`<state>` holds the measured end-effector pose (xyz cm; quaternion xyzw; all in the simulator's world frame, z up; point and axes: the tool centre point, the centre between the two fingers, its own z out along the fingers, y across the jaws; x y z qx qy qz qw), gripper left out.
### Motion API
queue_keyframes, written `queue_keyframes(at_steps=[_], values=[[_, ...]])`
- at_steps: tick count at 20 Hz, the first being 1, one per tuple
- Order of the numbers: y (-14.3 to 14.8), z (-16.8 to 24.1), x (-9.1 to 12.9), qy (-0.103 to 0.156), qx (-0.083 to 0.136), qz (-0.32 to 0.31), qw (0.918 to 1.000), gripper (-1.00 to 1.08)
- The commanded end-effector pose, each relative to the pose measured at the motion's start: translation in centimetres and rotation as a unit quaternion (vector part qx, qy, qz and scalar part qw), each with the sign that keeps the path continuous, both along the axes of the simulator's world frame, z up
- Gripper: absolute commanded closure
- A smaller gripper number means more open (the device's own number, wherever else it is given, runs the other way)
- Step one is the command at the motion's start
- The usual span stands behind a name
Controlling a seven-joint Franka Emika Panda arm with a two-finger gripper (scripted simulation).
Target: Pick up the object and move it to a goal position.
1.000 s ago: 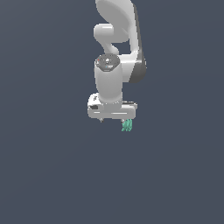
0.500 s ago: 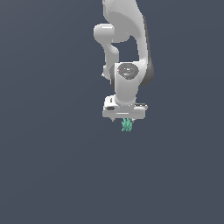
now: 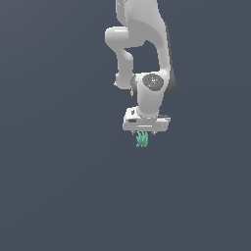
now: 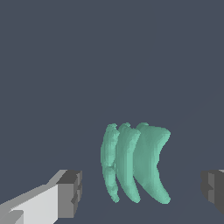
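Between fingers [image 4: 70,194] of our claw [image 3: 145,131], spread wide and gripping nothing: teal object [image 4: 133,164]. We judge it light, rigid, ridged; pinch across curved strips mid-length.

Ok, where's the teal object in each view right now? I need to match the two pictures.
Exterior view: the teal object hangs just under the white tool, a little below the picture's middle.
Wrist view: the teal object fills the lower middle, three curved strips side by side, in the gap between the two grey fingertips, touching neither.
Shared landmark: the tool itself, with the object directly at its fingers.
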<state>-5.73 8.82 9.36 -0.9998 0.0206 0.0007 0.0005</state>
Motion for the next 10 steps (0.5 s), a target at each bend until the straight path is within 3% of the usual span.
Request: queue_keyframes(at_steps=[1,10], values=[[0.0,0.0,0.0,0.000,0.000,0.000,1.0000,-0.92],[0.0,-3.2,-0.2,-0.001,0.000,-0.001,1.0000,-0.92]])
